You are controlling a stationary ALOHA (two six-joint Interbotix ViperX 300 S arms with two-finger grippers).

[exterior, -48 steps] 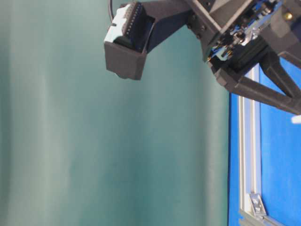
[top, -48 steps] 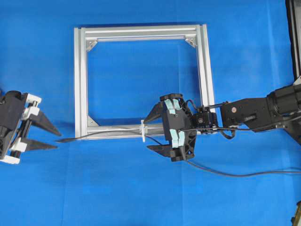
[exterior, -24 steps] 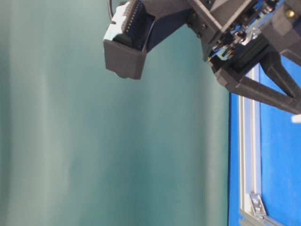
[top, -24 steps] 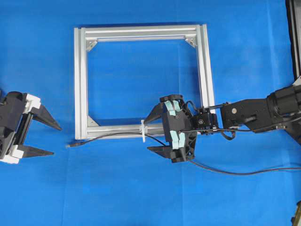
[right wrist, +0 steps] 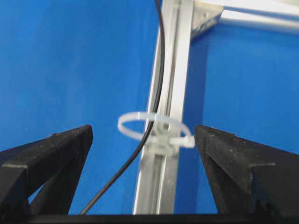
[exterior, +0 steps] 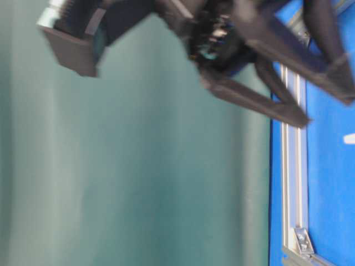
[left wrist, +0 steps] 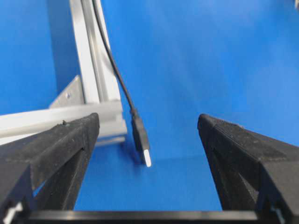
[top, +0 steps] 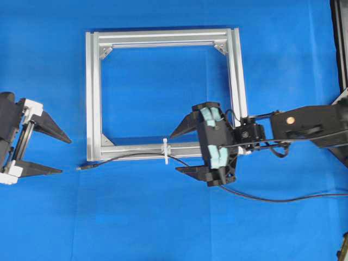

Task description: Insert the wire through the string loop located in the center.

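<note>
Wire [right wrist: 148, 133] passes through string loop [right wrist: 152, 126] on frame [top: 93, 98] — plug on blue bench. Left gripper [top: 61, 156], right gripper [top: 178, 152] — jaws spread, holding nothing.

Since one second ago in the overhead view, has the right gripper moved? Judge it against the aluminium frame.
Yes. The right gripper has shifted rightward, away from the string loop on the aluminium frame's bottom rail, with its jaws still wide open.
</note>
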